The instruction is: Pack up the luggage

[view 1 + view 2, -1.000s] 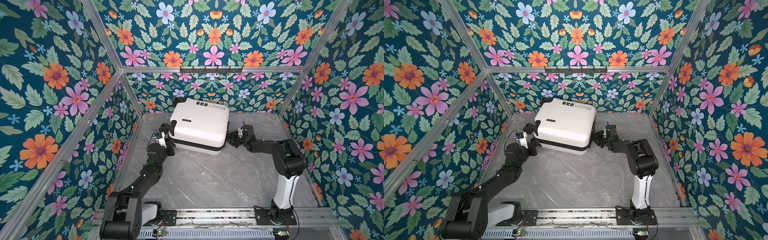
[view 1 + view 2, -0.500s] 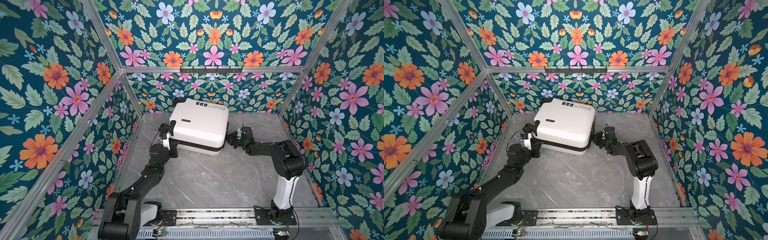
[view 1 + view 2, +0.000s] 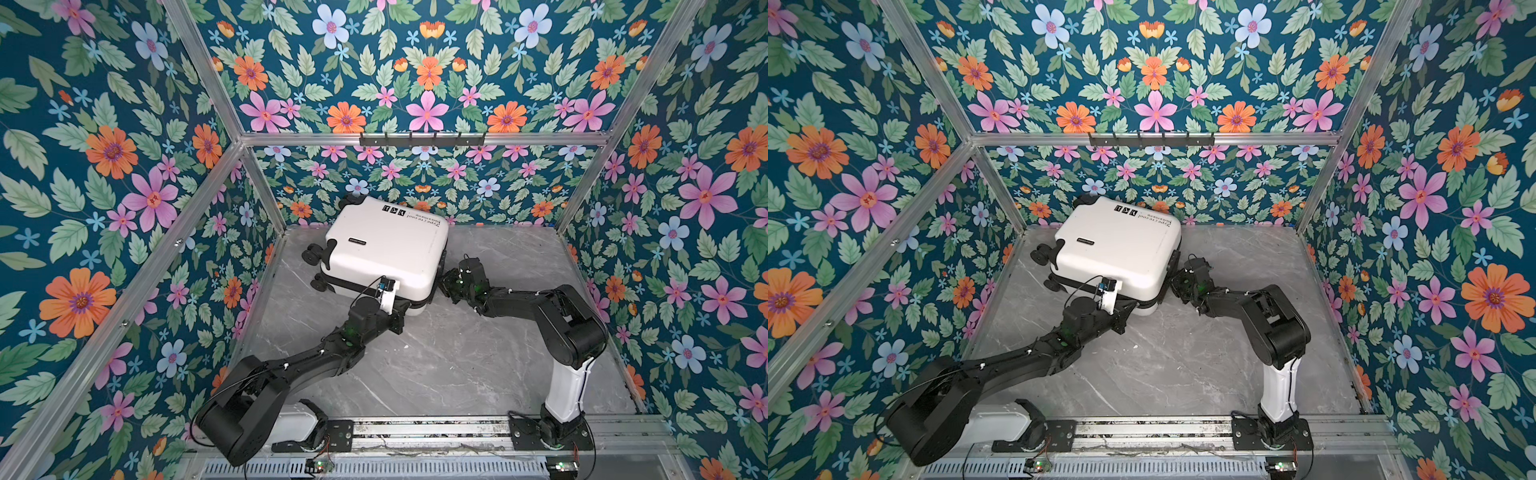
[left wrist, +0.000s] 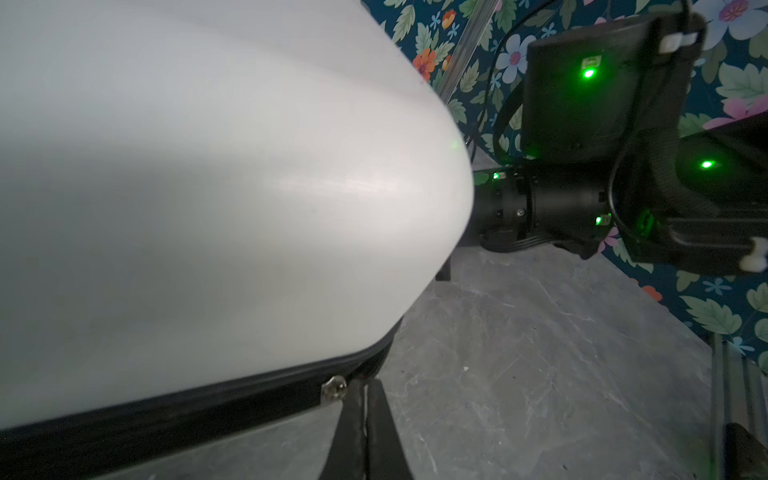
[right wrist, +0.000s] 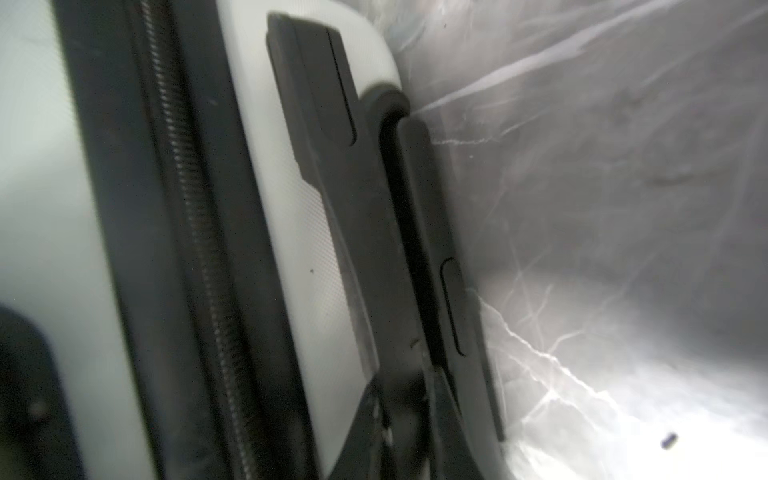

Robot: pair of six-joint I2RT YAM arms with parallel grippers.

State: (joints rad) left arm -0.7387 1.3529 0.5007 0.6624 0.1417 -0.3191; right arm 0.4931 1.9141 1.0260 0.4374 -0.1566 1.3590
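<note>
Swinging away from the wheel end, where it was a second ago, the left arm now reaches the near long edge of the luggage, which itself has slid a little to the left and turned slightly, and the right gripper has edged in closer at the opposite end. Floral walls of blue, orange and pink on an aluminium frame enclose the cell, and a grey marbled surface carries everything. Closed and lying flat, the white luggage sits toward the back of this surface, left of the middle, with its black wheels turned to the left wall and its printed text and three square icons along the far edge. The left gripper has its jaws fully together with nothing seen between them, tips against the black zipper band just beside a small silver fitting. The right gripper stands at the black handle on the luggage's end, jaws nearly together; the blurred wrist view does not show whether they pinch it.
</note>
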